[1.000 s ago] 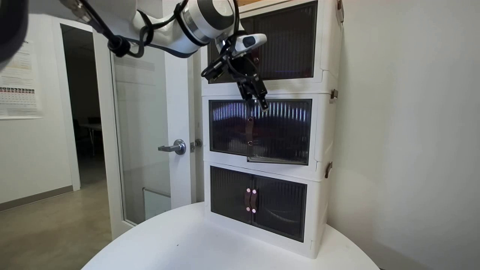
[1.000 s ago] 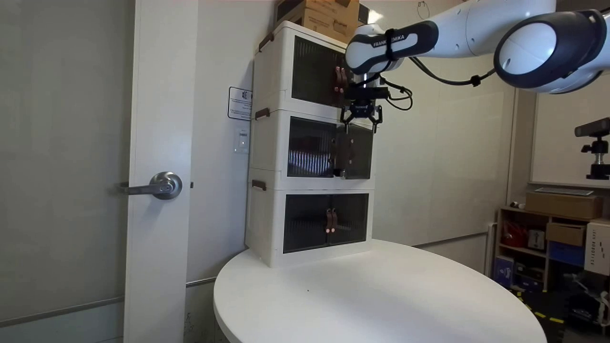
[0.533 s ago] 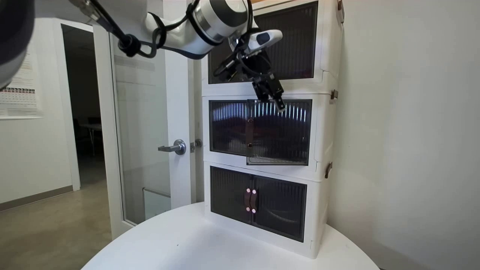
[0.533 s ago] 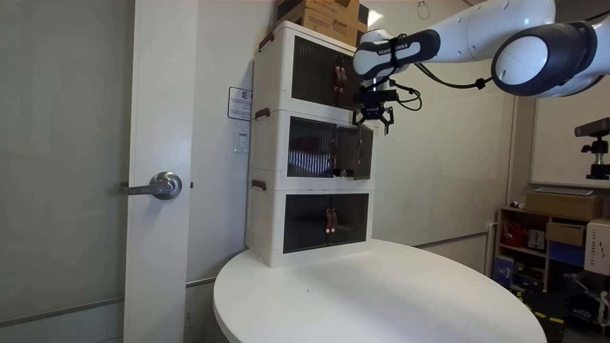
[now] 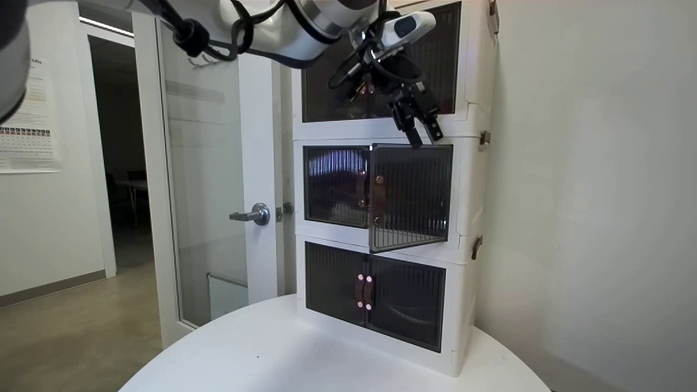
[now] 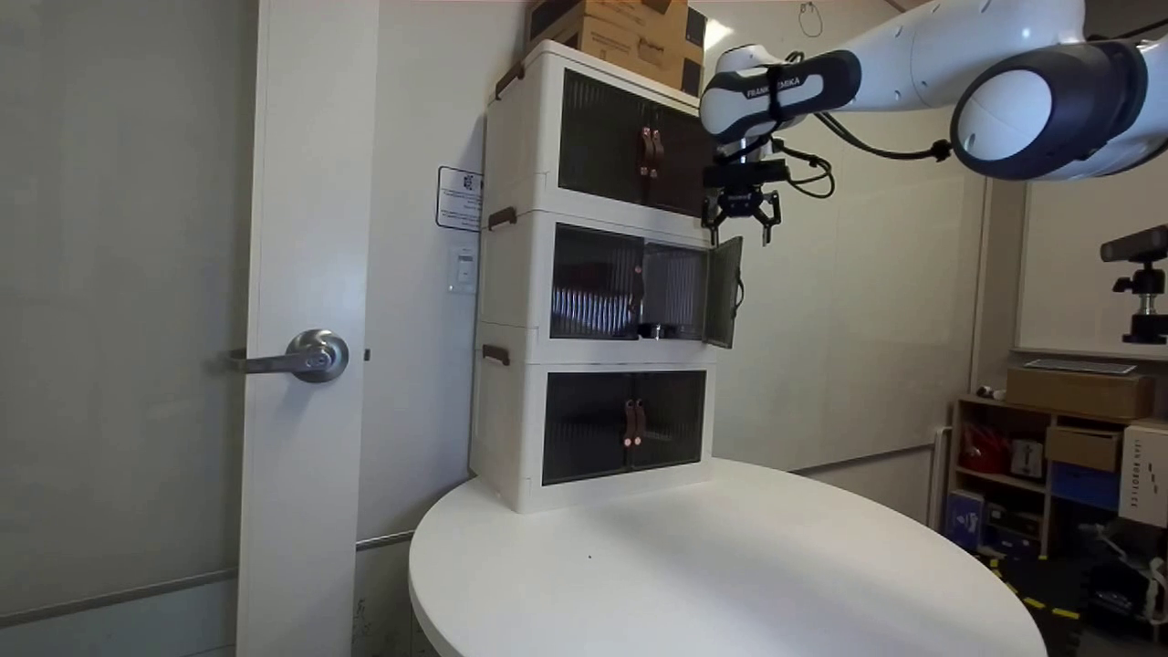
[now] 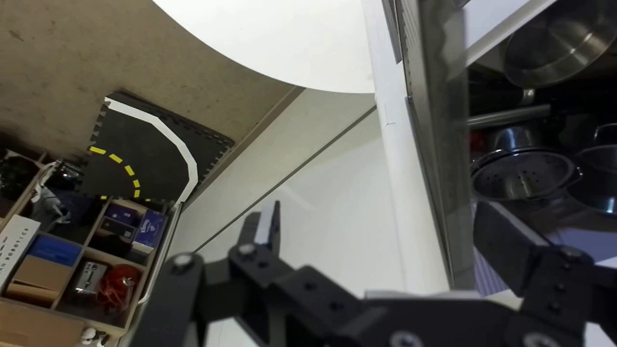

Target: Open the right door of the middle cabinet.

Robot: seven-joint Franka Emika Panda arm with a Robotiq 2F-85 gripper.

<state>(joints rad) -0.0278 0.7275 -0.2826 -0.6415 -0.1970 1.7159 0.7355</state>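
Round white table under a white 3-tier stack, pale wall at the right. At mid-height, middle cabinet with right door well ajar: hinge at the right, free edge swung out to the near side. Close at the door's top edge, gripper with 2 fingers spread wide, nothing held; in the wrist view, door between them, contact not clear. Likely light, thin and stiff, easy on its hinge, perhaps smooth enough to slip and brittle enough to crack. Best pushed gently from the inner face near the free edge, or drawn by the handle.
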